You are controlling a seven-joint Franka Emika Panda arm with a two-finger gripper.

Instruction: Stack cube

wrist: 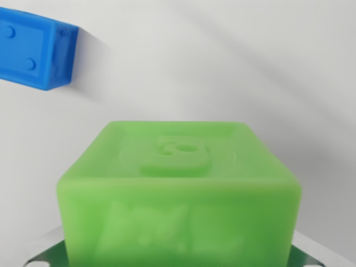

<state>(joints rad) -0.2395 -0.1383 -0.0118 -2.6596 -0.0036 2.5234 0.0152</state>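
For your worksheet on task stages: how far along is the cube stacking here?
Done: nothing stacked yet. In hand: the green cube fills the wrist view, close under the camera; whether it is gripped cannot be told. Left: setting it on the blue cube, which lies apart at upper left.

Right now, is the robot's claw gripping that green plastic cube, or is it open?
Gripper: cannot be told. The fingers are out of view; the green plastic cube fills the wrist view's foreground.

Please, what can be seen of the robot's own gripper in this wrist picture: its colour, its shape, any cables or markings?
Very little. Only two small pale grey slivers show at the bottom corners, with a dark green edge at the lower left, beside the green cube. They may belong to the gripper, but this cannot be confirmed. No fingers, cables or markings of the arm are visible.
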